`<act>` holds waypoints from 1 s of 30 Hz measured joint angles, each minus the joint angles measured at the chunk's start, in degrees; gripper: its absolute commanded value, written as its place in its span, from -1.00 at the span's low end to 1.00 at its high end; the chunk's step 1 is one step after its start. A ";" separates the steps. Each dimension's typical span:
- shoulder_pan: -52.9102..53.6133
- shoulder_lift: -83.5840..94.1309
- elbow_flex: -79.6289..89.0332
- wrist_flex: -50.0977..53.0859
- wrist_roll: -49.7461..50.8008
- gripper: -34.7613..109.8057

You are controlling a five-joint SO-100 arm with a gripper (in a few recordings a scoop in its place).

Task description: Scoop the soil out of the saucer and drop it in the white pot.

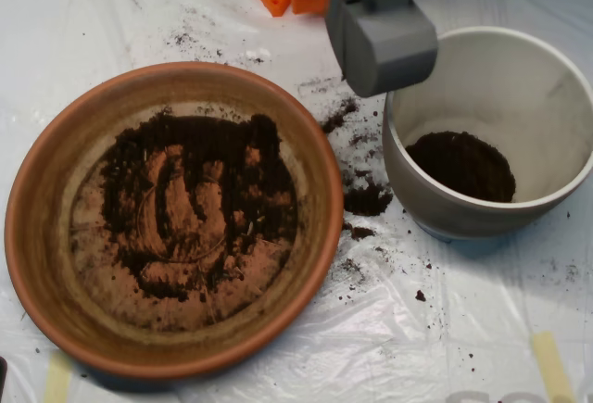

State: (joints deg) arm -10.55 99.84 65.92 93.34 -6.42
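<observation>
In the overhead view, the grey clamshell scoop (pixel 382 44) hangs clenched over the left rim of the round off-white ceramic pot (pixel 542 201). Dark crumbly soil (pixel 199 201) lies in the wide terracotta clay saucer (pixel 37 264), in the pot and spilled between them on the white plastic sheet (pixel 445 329).

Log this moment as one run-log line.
claw: above white pot rim | soil: thin in saucer, some in pot, spilled between

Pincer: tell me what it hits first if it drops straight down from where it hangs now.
Probably the white pot: the pincer overlaps its left rim from overhead, so the rim or the soil spilled beside it comes first. Height is unclear.
</observation>
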 measured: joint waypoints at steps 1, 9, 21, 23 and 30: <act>-1.23 -1.58 -1.67 0.79 0.00 -0.52; -10.20 -3.87 -4.22 1.23 -0.44 0.04; -11.87 -3.34 7.65 -3.87 -1.85 -0.16; -11.60 -1.76 10.46 -5.71 -1.67 -0.16; -4.92 6.06 11.95 -9.40 -0.09 -0.22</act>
State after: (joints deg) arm -15.47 105.91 77.87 83.94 -6.50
